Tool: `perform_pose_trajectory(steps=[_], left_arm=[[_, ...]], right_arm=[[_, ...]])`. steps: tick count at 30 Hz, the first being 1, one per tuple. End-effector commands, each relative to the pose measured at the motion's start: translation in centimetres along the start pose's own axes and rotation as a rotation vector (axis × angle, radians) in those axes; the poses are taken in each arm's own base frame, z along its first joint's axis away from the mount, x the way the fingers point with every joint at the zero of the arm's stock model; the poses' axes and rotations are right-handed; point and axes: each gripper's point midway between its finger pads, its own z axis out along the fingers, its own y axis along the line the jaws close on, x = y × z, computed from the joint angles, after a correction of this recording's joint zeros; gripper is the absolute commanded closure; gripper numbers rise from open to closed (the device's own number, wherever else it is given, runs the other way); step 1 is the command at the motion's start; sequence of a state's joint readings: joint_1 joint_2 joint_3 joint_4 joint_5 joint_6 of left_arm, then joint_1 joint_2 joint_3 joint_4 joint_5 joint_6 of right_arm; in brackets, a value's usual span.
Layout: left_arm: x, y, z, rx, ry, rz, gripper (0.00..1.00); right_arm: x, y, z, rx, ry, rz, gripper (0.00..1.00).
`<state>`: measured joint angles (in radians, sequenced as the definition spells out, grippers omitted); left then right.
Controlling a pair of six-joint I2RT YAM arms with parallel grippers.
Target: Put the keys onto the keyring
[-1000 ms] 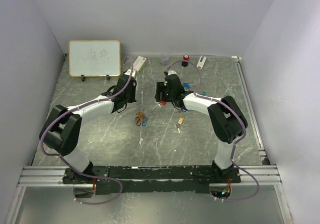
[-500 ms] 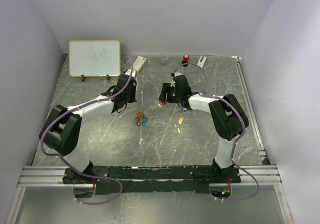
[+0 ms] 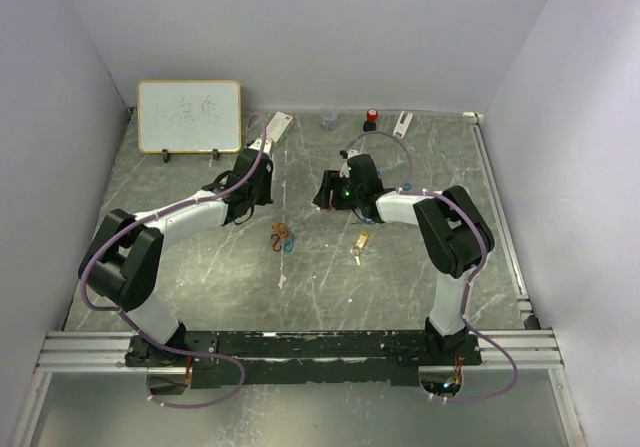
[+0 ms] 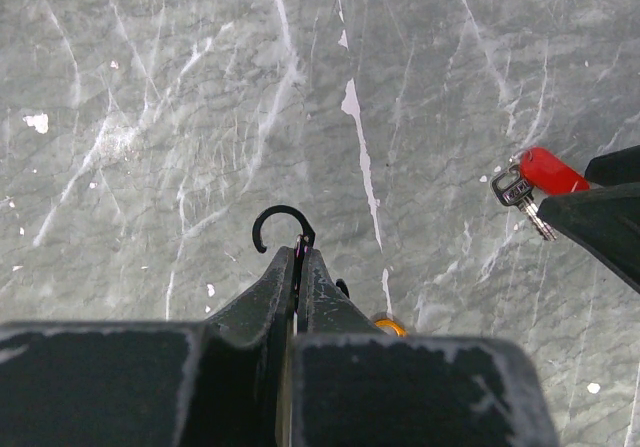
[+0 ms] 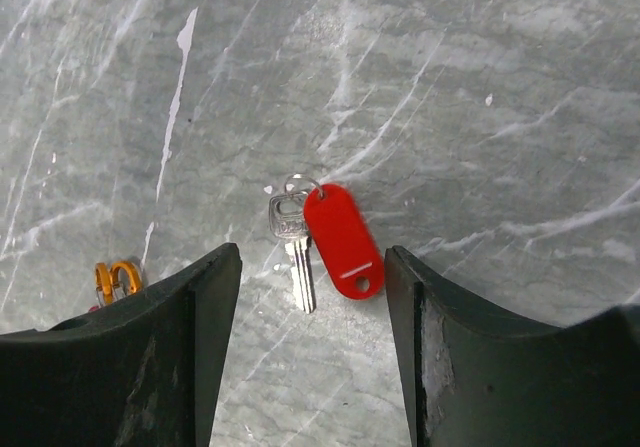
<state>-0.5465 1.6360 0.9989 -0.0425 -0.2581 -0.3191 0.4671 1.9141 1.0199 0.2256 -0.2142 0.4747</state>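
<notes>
A silver key with a red tag [image 5: 330, 235] lies flat on the table, just ahead of my right gripper [image 5: 312, 255] and in line with its gap. That gripper is open, with nothing between its fingers. The red-tagged key [image 4: 528, 179] also shows at the right of the left wrist view, next to the right gripper's dark fingers [image 4: 605, 217]. My left gripper [image 4: 299, 257] is shut on the keyring [image 4: 283, 223], a thin black hook sticking out past its tips. From above, the left gripper [image 3: 255, 185] and the right gripper [image 3: 328, 193] face each other. A yellow-tagged key [image 3: 360, 241] lies nearer the front.
Small coloured carabiner clips [image 3: 283, 237] lie between the arms, and an orange one [image 5: 115, 279] shows left of my right fingers. At the back stand a whiteboard [image 3: 190, 116], a white card [image 3: 278, 127], a small cup [image 3: 329, 119], a red-capped item [image 3: 371, 119] and a white item [image 3: 403, 123].
The right wrist has turned and its gripper has come down toward the red-tagged key. The left arm has stayed still, holding the keyring.
</notes>
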Motion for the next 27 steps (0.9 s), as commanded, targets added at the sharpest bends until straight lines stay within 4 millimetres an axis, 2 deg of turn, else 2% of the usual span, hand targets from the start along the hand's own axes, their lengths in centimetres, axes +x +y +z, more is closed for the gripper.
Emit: perform_pose_trajectory(steps=[1, 4, 5, 7, 15, 27], left_arm=[[-1.2, -0.3, -0.5, 0.019, -0.023, -0.012, 0.93], [-1.4, -0.3, -0.5, 0.018, -0.023, -0.012, 0.93], [-1.3, -0.3, -0.6, 0.016, -0.022, -0.011, 0.93], [-1.4, -0.2, -0.6, 0.013, -0.025, -0.012, 0.93], [-1.5, 0.0, -0.9, 0.008, -0.029, -0.016, 0.93], [-1.6, 0.2, -1.3, 0.003, -0.036, -0.020, 0.93]], right_arm=[[2.9, 0.6, 0.2, -0.044, 0.058, 0.025, 0.40], [3.5, 0.7, 0.3, -0.053, 0.064, 0.038, 0.41], [4.2, 1.7, 0.3, -0.071, 0.078, 0.029, 0.41], [4.8, 2.6, 0.4, -0.087, 0.085, 0.024, 0.41], [5.5, 5.1, 0.3, -0.130, 0.086, 0.021, 0.41], [1.7, 4.9, -2.0, -0.048, -0.033, -0.053, 0.42]])
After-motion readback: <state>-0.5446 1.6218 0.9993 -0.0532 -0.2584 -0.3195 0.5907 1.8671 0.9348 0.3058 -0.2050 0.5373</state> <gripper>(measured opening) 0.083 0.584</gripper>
